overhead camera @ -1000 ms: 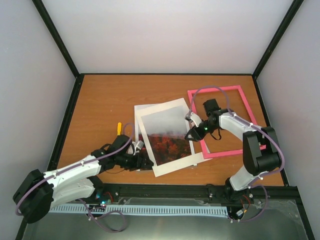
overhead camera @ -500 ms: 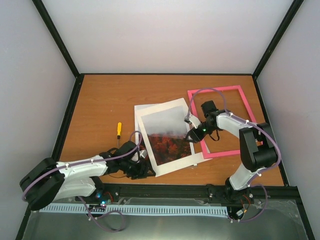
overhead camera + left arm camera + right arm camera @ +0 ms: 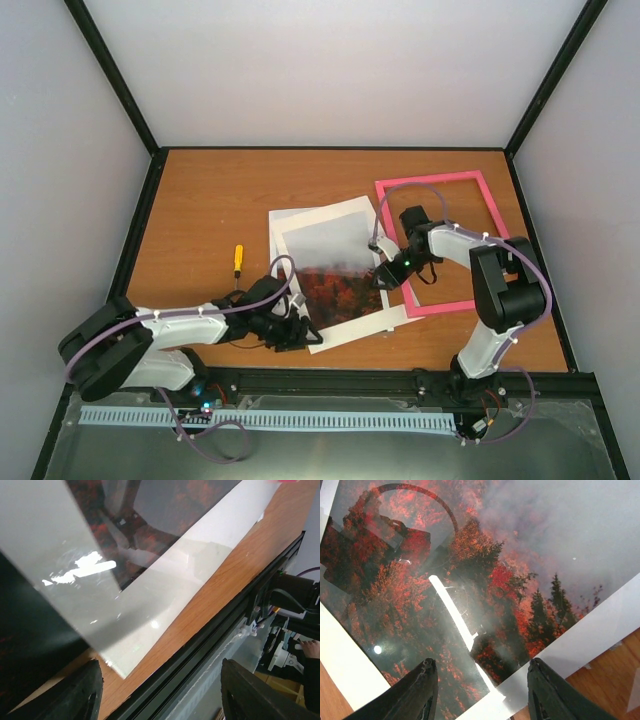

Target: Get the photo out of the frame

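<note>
The photo (image 3: 330,272), grey sky above red trees, lies mid-table inside a white mat (image 3: 355,333), outside the frame. The pink frame (image 3: 430,180) lies to its right, bare table showing through it. My left gripper (image 3: 300,335) is open and low at the mat's near-left corner; in the left wrist view the gripper (image 3: 160,695) is open just short of the mat corner (image 3: 120,672), holding nothing. My right gripper (image 3: 385,278) is open at the photo's right edge; in the right wrist view the gripper (image 3: 482,695) hovers over the glossy photo (image 3: 495,580) and mat edge (image 3: 600,625).
A yellow-handled screwdriver (image 3: 238,258) lies left of the mat. Another white sheet (image 3: 275,225) sticks out behind the mat's upper left. The black rail (image 3: 400,382) runs along the table's near edge, close to the left gripper. Dark posts stand at the corners.
My left gripper has swung right and toward the near edge, from beside the mat's left side to its near-left corner. The right gripper has come down slightly at the photo's right edge.
</note>
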Available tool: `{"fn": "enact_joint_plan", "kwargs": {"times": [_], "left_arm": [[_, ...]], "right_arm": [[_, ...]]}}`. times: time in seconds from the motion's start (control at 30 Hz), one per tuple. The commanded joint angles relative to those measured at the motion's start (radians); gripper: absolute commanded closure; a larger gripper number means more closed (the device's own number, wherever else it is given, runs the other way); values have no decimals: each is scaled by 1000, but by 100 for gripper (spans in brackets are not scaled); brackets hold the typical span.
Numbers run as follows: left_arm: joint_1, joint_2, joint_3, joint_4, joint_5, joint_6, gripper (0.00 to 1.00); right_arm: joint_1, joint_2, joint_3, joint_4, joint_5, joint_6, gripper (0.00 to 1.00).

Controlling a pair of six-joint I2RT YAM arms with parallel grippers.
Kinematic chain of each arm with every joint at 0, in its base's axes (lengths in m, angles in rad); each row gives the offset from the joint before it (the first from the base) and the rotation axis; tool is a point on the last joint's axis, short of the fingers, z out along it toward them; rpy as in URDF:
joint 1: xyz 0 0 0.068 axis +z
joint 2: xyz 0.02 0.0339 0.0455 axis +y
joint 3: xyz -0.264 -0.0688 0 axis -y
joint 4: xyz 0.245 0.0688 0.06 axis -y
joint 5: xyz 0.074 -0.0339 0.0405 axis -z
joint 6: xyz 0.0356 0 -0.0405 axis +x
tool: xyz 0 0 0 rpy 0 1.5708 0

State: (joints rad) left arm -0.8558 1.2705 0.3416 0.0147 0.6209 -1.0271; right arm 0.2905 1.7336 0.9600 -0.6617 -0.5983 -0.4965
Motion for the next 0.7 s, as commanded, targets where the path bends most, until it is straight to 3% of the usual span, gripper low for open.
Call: {"fn": "enact_joint_plan", "kwargs": {"times": [0.0, 0.37, 0.67], "left_arm": [[-11, 9, 65, 52, -12, -18, 35], [-10, -27, 122, -25, -87, -3, 35], [-18, -42, 40, -156, -9, 18, 34]], "right_arm": [[8, 18, 3, -15, -9, -6, 53], [9, 24, 6, -22, -11, -7, 52], [8, 24, 6, -22, -12, -5, 52]]}}
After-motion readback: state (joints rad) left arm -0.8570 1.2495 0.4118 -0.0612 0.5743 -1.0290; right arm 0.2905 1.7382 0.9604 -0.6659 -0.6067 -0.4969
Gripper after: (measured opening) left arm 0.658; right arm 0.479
